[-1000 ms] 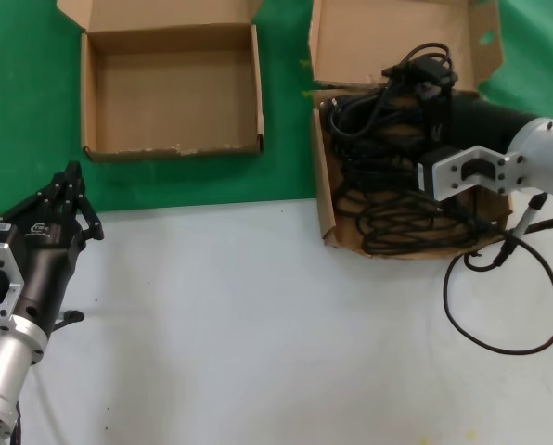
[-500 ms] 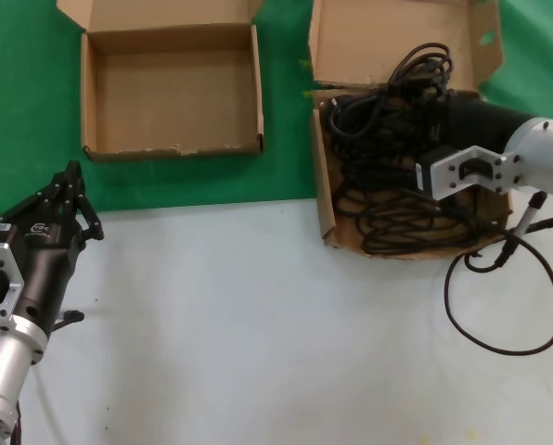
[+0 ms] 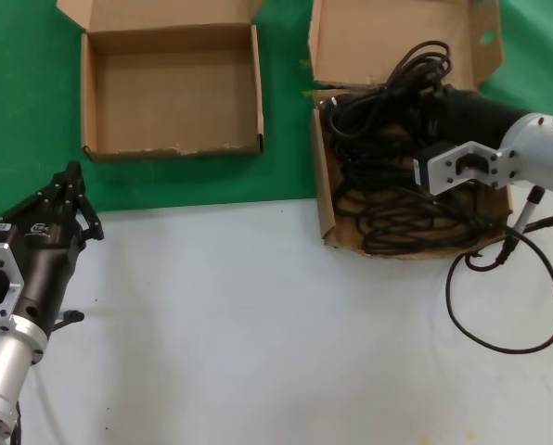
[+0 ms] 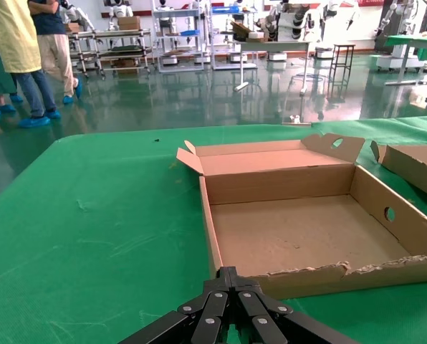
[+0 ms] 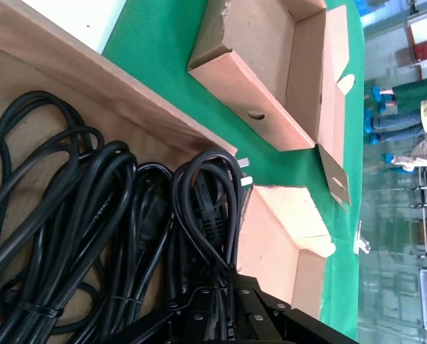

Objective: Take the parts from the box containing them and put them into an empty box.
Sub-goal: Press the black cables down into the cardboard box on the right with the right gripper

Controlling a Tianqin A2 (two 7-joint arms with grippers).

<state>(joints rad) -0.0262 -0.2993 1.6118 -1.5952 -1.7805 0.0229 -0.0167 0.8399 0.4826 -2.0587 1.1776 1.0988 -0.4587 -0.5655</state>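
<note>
The parts, black power cords (image 3: pixel 397 199), lie tangled in the larger carton (image 3: pixel 324 199) at the right. My right gripper (image 3: pixel 414 95) is inside this carton, shut on one cord bundle (image 3: pixel 416 63) whose loops stand up against the rear flap. In the right wrist view the fingers (image 5: pixel 231 278) clamp that looped bundle (image 5: pixel 206 204), its plug prongs pointing away, with more cords (image 5: pixel 70 215) beside it. The empty box (image 3: pixel 165 93) sits at the far left on green cloth, also seen as the empty box (image 4: pixel 292 229) just beyond my left gripper (image 4: pixel 229 271). That left gripper (image 3: pixel 70 171) is shut and holds nothing.
A thin black robot cable (image 3: pixel 499 345) loops over the white table (image 3: pixel 258 324) in front of the larger carton. Green cloth (image 3: pixel 286 139) covers the far half, with a strip between the two cartons. The empty box (image 5: pixel 271 61) lies past the carton wall (image 5: pixel 92 79).
My right gripper has drawn slightly toward the carton's rear flap, sunk a little and closed on the cord bundle. The left arm has not moved.
</note>
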